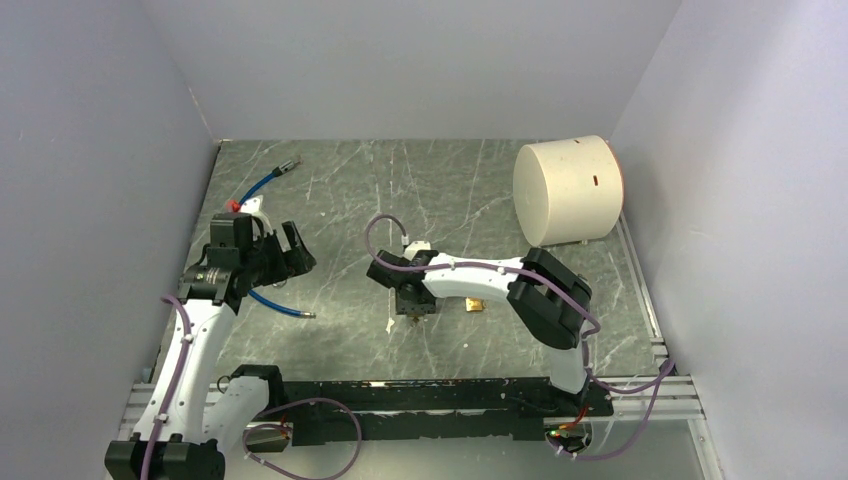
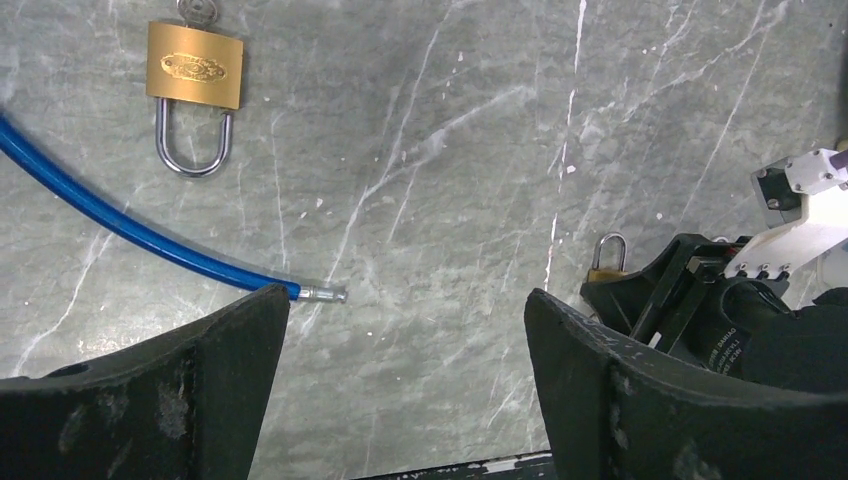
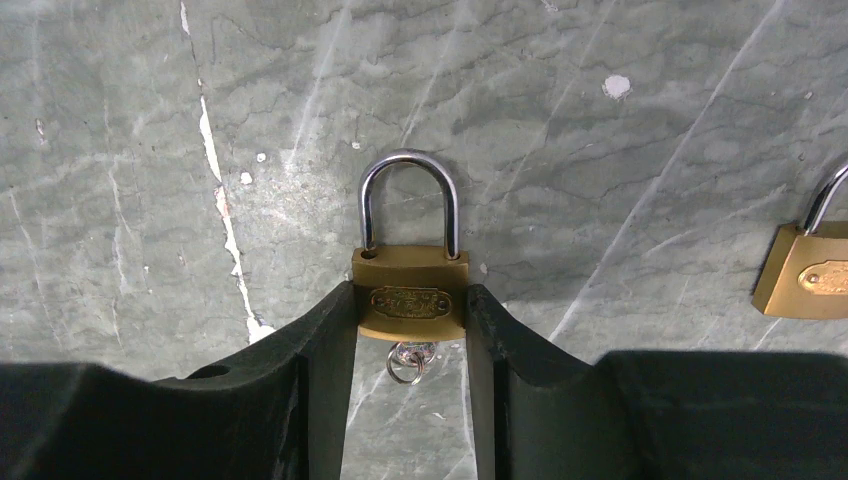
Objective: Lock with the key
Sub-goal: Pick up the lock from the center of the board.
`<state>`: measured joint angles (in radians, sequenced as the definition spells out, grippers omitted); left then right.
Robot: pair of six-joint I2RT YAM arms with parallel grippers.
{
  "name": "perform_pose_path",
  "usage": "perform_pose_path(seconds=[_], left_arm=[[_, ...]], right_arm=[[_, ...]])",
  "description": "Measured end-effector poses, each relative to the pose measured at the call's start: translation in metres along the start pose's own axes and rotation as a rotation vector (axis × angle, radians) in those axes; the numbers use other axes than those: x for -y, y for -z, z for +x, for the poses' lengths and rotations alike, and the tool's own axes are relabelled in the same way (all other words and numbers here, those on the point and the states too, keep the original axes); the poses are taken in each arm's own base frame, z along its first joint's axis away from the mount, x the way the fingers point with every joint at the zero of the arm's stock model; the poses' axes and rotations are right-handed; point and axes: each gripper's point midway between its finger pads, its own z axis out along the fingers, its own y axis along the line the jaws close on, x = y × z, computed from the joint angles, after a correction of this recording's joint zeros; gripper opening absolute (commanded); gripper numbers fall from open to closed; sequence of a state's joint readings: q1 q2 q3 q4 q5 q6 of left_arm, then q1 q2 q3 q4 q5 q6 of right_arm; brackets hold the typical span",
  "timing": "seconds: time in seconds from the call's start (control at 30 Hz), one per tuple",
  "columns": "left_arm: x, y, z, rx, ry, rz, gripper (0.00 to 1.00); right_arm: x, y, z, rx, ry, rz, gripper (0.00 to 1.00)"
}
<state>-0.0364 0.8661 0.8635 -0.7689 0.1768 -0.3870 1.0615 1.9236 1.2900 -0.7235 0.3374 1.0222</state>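
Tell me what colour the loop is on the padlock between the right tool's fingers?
Silver loop, brass padlock; right wrist view shows it best.

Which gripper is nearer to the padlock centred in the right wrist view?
The right gripper: its fingers pinch the padlock body. The left gripper hangs open, well to its left.

A brass padlock (image 2: 194, 67) is lying at the upper left of the frame, shackle pointing down, with what looks like a key (image 2: 196, 10) sticking out at the top edge. A blue cable (image 2: 120, 225) is curving in from the left. The left gripper (image 2: 405, 310) is hanging with its jaws spread wide along the bottom. At lower right, the right gripper (image 2: 625, 298) is covering a second padlock (image 2: 610, 255), with only its shackle showing.
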Motion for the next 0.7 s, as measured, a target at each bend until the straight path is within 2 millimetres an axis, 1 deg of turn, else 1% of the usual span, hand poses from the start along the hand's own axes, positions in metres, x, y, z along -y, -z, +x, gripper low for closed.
perform_pose_path(seconds=[0.07, 0.43, 0.47, 0.5, 0.53, 0.57, 0.7], left_arm=[[-0.0012, -0.0003, 0.0004, -0.001, 0.001, -0.006, 0.90], [-0.0007, 0.0015, 0.0015, 0.006, -0.001, 0.000, 0.91], [0.0000, 0.0024, 0.0014, 0.009, -0.002, 0.004, 0.91], [0.0005, 0.0033, 0.0009, 0.014, -0.003, 0.007, 0.91], [0.0007, 0.0037, 0.0008, 0.015, -0.003, 0.008, 0.91], [0.0008, 0.0041, 0.0006, 0.017, -0.003, 0.009, 0.91], [0.0011, 0.0043, 0.0006, 0.018, -0.004, 0.010, 0.91]], right_arm=[[0.0000, 0.0001, -0.0004, 0.001, 0.016, -0.002, 0.19], [-0.0008, 0.0006, -0.0017, 0.007, 0.058, -0.008, 0.14], [-0.0008, 0.0008, -0.0018, 0.004, 0.059, -0.004, 0.15], [-0.0012, 0.0007, -0.0020, 0.001, 0.062, 0.002, 0.18], [-0.0013, 0.0009, -0.0020, -0.003, 0.065, 0.009, 0.22], [-0.0014, 0.0011, -0.0021, -0.006, 0.068, 0.015, 0.28], [-0.0008, 0.0017, -0.0019, -0.006, 0.067, 0.029, 0.36]])
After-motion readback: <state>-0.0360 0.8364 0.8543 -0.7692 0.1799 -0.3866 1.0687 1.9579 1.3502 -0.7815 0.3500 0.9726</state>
